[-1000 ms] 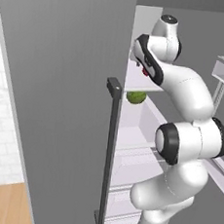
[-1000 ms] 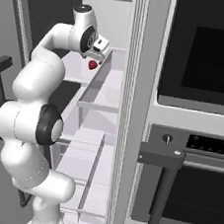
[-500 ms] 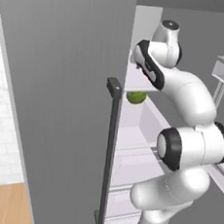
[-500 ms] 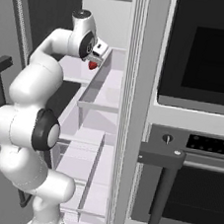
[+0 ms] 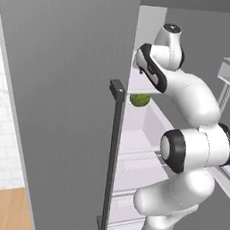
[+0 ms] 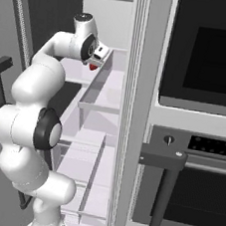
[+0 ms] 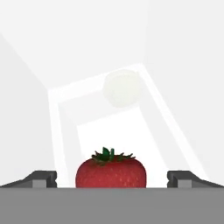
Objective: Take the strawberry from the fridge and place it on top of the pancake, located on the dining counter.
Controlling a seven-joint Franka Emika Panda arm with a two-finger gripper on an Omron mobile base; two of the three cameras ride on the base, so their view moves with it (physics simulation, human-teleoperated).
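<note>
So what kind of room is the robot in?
Most likely a kitchen: there's an open grey fridge with white shelves, a small red strawberry inside it, and a dark built-in oven alongside.

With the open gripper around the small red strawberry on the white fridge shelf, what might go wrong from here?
1. The small red strawberry sits between the open gripper's tips with clear gaps either side; closing could nudge the rounded fruit so that it rolls away.
2. The pale round object lies in the drawer below the white fridge shelf; reaching deeper could bump the shelf.
</note>
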